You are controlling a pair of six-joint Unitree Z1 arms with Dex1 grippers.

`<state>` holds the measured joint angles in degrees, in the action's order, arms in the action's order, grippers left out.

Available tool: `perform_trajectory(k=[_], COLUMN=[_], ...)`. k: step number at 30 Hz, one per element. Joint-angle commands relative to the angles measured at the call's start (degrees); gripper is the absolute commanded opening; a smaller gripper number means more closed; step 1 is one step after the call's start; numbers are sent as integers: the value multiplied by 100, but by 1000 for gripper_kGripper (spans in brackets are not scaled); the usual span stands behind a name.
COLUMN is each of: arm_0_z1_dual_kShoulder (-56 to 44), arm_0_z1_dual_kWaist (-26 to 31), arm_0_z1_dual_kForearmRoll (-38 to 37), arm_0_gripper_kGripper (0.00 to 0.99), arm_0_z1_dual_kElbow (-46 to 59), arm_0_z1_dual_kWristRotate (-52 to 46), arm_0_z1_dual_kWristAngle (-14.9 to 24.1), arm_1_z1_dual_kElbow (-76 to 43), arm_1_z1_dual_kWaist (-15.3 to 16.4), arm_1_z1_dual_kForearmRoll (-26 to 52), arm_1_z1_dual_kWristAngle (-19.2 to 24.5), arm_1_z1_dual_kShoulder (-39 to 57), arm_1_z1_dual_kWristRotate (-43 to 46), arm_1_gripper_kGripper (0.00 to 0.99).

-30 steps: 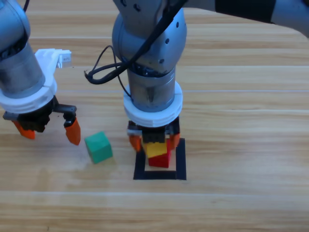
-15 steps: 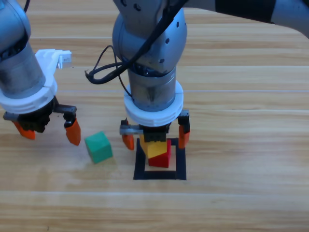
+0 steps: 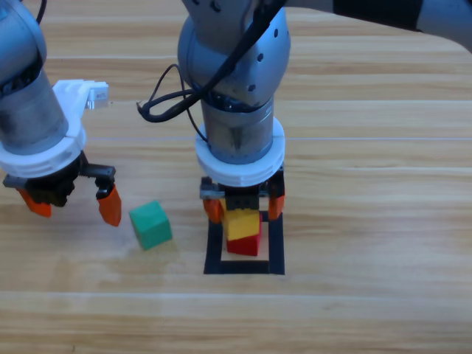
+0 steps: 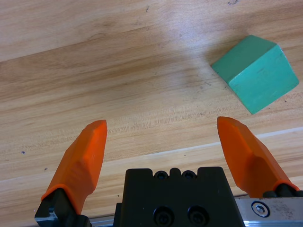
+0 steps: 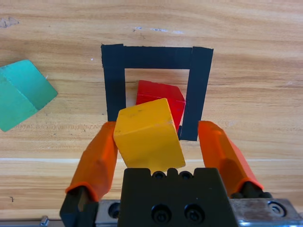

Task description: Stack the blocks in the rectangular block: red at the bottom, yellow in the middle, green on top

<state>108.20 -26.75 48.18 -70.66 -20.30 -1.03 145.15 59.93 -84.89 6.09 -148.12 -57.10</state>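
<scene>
The red cube (image 3: 245, 246) sits inside the rectangular block of black tape (image 3: 276, 251), and the yellow cube (image 3: 242, 223) rests on it, tilted and shifted toward the arm. My right gripper (image 3: 244, 209) is open astride the yellow cube (image 5: 149, 137). Its left finger (image 5: 97, 161) touches the cube; the other finger stands a little apart. Behind the yellow cube I see part of the red cube (image 5: 163, 97) within the tape outline (image 5: 156, 56). The green cube (image 3: 151, 224) lies on the table left of the outline. My left gripper (image 3: 74, 209) hangs open just left of the green cube (image 4: 255, 73).
The right arm's grey body and a black cable loop (image 3: 166, 103) rise above the tape square. Bare wooden table (image 3: 369, 221) stretches right of the outline and along the front edge.
The right jaws let go of the yellow cube and spread wide, then narrowed again around it. The right arm shifted slightly right. The left arm barely moved.
</scene>
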Motion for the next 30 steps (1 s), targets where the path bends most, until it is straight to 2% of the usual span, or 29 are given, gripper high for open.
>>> perform_trajectory(k=[1, 3, 5, 6, 14, 15, 16, 17, 20, 23, 26, 30], arm_0_z1_dual_kShoulder=[245, 280, 307, 342, 439, 456, 465, 483, 527, 553, 588, 632], arm_0_z1_dual_kWaist=[109, 109, 109, 109, 109, 100, 109, 109, 109, 109, 100, 109], arm_0_z1_dual_kForearmRoll=[-89, -107, -124, -142, -203, -221, -221, -230, -265, -291, -344, -362], arm_0_gripper_kGripper=[986, 986, 986, 986, 986, 986, 986, 986, 980, 976, 976, 976], arm_0_z1_dual_kElbow=[78, 78, 78, 78, 87, 87, 87, 87, 87, 87, 122, 113], arm_0_z1_dual_kWristRotate=[-27, -27, -18, -18, 0, 0, 8, 8, 17, 26, 35, 44], arm_0_z1_dual_kWristAngle=[32, 32, 32, 32, 32, 32, 32, 32, 23, 23, 23, 23], arm_1_z1_dual_kElbow=[-22, -22, -13, -13, 4, 13, 13, 13, 31, 39, -75, -470], arm_1_z1_dual_kWaist=[-166, -166, -166, -166, -166, -166, -166, -166, -166, -166, -140, 106], arm_1_z1_dual_kForearmRoll=[-81, -81, -81, -81, -81, -81, -81, -81, -81, -81, -81, -81], arm_1_z1_dual_kWristAngle=[32, 24, 6, -3, -20, -20, -29, -29, -29, 59, 375, 1175], arm_1_z1_dual_kShoulder=[-243, -252, -252, -252, -243, -235, -226, -208, -147, 29, 635, 1884], arm_1_z1_dual_kWristRotate=[67, 67, 67, 67, 49, 58, 58, 58, 93, 146, 208, 392], arm_1_gripper_kGripper=[726, 716, 525, 500, 503, 560, 669, 851, 986, 990, 990, 990])
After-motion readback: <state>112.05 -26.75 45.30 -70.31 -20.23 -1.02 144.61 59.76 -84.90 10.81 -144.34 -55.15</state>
